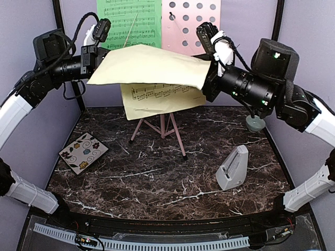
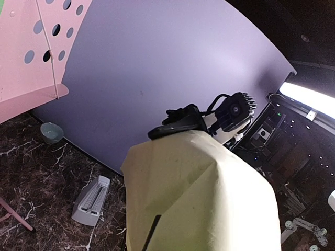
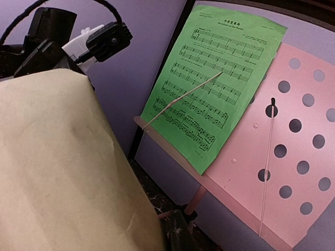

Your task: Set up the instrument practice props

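1. Top view: this alone shows both arms and the whole layout. The yellow sheet (image 1: 152, 68) hangs in the air between the left gripper (image 1: 96, 61) and the right gripper (image 1: 208, 78), each clamped on one side edge. The sheet is folded over: its blank back faces up and a printed flap droops below. Behind it stands the stand (image 1: 191, 23), with the green sheet (image 1: 128, 21) on the left half of its desk and its tripod legs on the table (image 1: 157, 178). The metronome (image 1: 233, 167) stands upright at right, well apart from the tile (image 1: 84, 152) at left. The bowl (image 1: 255, 124) peeks from behind the right arm.

2. Left wrist view: the yellow sheet (image 2: 199, 193) fills the foreground and hides the left fingers. At its far edge, the right gripper (image 2: 175, 125) pinches the paper. Only here does the bowl (image 2: 52, 132) show whole, near the back wall, with the metronome (image 2: 91, 200) nearer.

3. Right wrist view: the green sheet (image 3: 220, 89) shows its printed staves, pinned by a thin wire against the pink perforated stand (image 3: 298, 157). The yellow sheet (image 3: 63, 172) looks plain and creased, its far edge at the left gripper (image 3: 63, 65).
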`<state>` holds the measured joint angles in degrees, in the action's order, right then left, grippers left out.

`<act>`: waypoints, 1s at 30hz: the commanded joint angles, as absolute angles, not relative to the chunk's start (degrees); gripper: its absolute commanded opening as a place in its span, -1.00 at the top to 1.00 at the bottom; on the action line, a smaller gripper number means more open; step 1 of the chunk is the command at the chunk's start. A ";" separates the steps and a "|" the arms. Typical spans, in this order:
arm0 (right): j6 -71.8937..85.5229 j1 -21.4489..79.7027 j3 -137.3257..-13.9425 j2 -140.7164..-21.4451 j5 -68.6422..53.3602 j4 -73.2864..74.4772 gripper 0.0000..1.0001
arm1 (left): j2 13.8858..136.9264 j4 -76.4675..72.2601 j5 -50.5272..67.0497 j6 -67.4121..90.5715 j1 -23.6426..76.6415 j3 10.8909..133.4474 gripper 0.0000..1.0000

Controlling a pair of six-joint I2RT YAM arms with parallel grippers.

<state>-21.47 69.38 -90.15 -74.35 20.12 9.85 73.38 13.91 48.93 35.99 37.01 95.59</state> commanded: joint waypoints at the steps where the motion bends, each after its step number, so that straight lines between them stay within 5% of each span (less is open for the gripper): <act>1: -15.37 69.79 -91.24 -74.18 18.76 8.86 1.00 | 71.20 15.94 47.27 32.79 36.80 93.42 1.00; 3: -12.26 69.68 -91.61 -74.24 20.11 8.93 1.00 | 69.74 13.75 45.58 31.03 36.82 91.56 0.96; 6: -5.71 68.85 -93.90 -75.12 19.51 11.92 1.00 | 65.90 4.99 43.13 29.76 36.80 86.20 0.08; 9: 1.62 67.70 -94.83 -75.96 15.81 15.92 1.00 | 61.59 -6.48 38.78 29.74 36.83 79.48 -0.39; 14: 8.76 66.36 -94.60 -76.20 8.14 19.19 1.00 | 61.32 -12.37 37.87 27.00 36.80 78.08 -0.67; 19: 10.06 65.09 -94.86 -76.09 1.59 20.52 1.00 | 62.89 -11.08 38.05 24.57 36.83 80.47 -0.72; 30: 6.23 64.91 -93.61 -74.01 -4.28 21.82 1.00 | 64.18 9.06 28.56 14.90 36.83 87.35 -0.96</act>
